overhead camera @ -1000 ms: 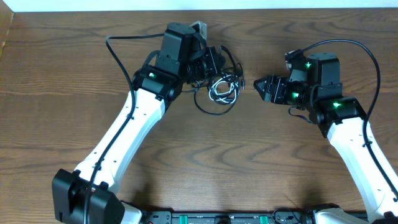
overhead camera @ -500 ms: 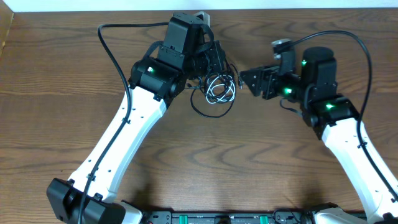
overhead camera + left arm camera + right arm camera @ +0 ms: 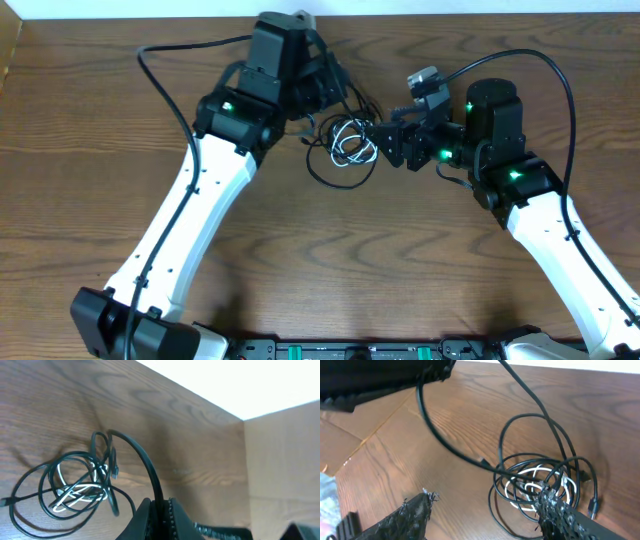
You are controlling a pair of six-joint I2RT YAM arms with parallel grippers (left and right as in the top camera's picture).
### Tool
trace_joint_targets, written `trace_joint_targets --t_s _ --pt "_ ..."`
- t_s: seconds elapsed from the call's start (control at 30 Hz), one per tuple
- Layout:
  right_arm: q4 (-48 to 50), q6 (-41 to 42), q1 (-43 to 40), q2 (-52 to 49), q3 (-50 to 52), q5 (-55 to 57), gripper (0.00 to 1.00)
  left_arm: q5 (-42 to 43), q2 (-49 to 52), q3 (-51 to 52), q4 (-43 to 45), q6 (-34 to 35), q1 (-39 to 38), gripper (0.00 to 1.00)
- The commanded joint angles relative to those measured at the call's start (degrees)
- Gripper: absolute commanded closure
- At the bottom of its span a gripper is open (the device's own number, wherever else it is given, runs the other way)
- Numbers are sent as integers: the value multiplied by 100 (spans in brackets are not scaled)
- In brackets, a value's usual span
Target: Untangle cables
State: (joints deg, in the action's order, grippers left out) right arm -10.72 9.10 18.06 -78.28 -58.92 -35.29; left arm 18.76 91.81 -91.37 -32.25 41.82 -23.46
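The cables lie in a tangle mid-table: a long black cable [image 3: 338, 184] looped around a shorter white cable [image 3: 350, 148]. My left gripper [image 3: 335, 86] sits just behind the tangle, shut on a strand of the black cable [image 3: 148, 466] that arcs down from its jaws [image 3: 160, 512] to the heap, where the white cable [image 3: 75, 494] is threaded through. My right gripper [image 3: 379, 141] is open at the tangle's right edge. In the right wrist view its fingertips [image 3: 554, 506] straddle the near side of the loops, one tip over the black cable [image 3: 449, 446] and white cable [image 3: 512, 492].
The wooden table [image 3: 330, 270] ends at a pale wall along the far edge [image 3: 450, 8]. Thick black arm wires [image 3: 165, 70] arch over both arms. A cardboard-coloured panel [image 3: 285, 460] stands at the right in the left wrist view.
My right gripper has travelled left, from well clear of the tangle to its right edge. The left arm has shifted slightly back and left, still gripping the black cable.
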Motion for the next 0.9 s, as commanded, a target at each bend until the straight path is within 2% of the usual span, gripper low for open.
trace_joint_targets --t_s 0.0,0.17,0.23,0.4,0.5,0.6,0.67,0.87 --pt "74 -374 157 -74 -48 -109 34 382 -87 -125 114 367 31 93" --pt "387 -385 363 -339 -48 195 37 944 -87 -125 236 813 20 92" --pt "621 -385 378 -483 -48 199 41 1143 -87 -125 254 940 17 93" --pt "975 -35 378 -682 -48 787 62 1572 -87 -125 256 999 15 92" --pt "990 146 374 -686 -48 1115 79 1578 -87 -125 254 994 15 93" --pt "968 243 352 -682 -48 1121 88 1574 -87 -125 258 994 15 92" --pt "918 400 332 -680 -48 1121 99 1515 -87 -125 256 988 15 93" --pt "538 721 144 -669 -48 1095 99 1309 -85 -122 184 511 15 93"
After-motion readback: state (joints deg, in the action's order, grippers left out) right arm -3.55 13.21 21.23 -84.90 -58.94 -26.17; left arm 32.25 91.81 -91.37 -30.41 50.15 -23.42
